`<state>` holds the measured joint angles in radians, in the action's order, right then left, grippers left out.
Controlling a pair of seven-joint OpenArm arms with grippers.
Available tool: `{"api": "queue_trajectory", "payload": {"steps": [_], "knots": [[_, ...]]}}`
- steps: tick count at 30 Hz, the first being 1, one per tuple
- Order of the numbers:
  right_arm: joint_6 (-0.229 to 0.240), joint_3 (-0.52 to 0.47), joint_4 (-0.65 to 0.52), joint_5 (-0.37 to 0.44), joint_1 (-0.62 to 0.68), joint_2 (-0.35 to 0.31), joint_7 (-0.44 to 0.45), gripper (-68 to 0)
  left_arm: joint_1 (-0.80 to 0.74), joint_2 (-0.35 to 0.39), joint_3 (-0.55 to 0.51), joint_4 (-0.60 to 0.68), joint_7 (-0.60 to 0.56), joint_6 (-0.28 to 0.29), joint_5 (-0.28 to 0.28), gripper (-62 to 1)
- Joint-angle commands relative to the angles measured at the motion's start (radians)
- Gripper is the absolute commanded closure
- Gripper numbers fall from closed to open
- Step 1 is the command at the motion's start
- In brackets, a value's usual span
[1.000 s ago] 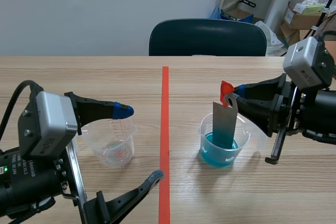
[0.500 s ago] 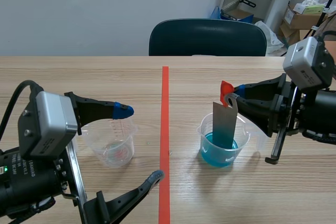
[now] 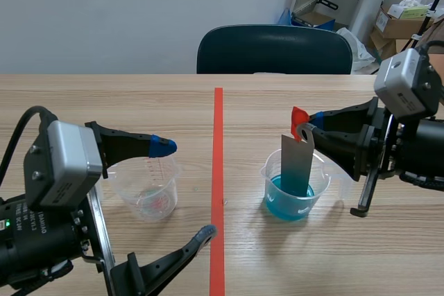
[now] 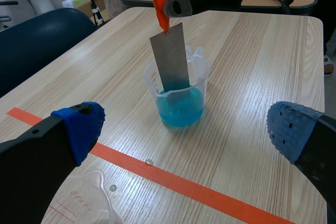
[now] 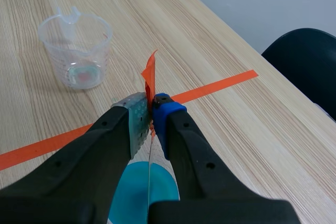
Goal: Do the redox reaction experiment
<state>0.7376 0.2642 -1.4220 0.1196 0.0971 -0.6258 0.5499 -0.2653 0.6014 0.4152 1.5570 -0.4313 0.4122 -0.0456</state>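
Two plastic vessels stand on the worktop: a beaker of blue liquid, and at its nine o'clock, across the tape, a near-empty clear cup. The right end effector is clamped narrow on the top of a grey metal strip, pinching an orange tab along with it. The strip hangs roughly upright with its lower end dipped in the blue liquid. The left end effector is spread wide and holds nothing, with one finger above the cup and the other well toward five o'clock of it. A chair stands at twelve o'clock, beyond the worktop. The dipping step looks under way, and the main risk lies in the slender grip. The hold is only at the strip's very top, so a small jolt could let it slide out and splash or drop into the beaker. The beaker looks light, so any sideways pull with the strip against its wall could lever it over and spill the liquid. A careless sweep of the wide left fingers could likewise knock the cup.
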Motion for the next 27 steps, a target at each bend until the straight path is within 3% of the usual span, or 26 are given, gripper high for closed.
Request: {"api": "queue_trajectory", "payload": {"steps": [1,17,27], "knots": [[0.008,-0.002,-0.005,-0.004,-0.011,-0.011,0.0,-0.6,0.008,-0.005,-0.009,0.015,-0.014,-0.003,-0.013,-62.3],[0.008,-0.031,-0.04,0.008,-0.008,-0.029,0.014,-0.6,0.008,-0.005,-0.009,0.015,-0.014,-0.003,-0.013,-62.3],[0.008,-0.05,-0.225,0.16,0.061,-0.134,-0.057,-0.7,0.008,-0.005,-0.009,0.015,-0.015,-0.004,-0.013,-62.3]]}}
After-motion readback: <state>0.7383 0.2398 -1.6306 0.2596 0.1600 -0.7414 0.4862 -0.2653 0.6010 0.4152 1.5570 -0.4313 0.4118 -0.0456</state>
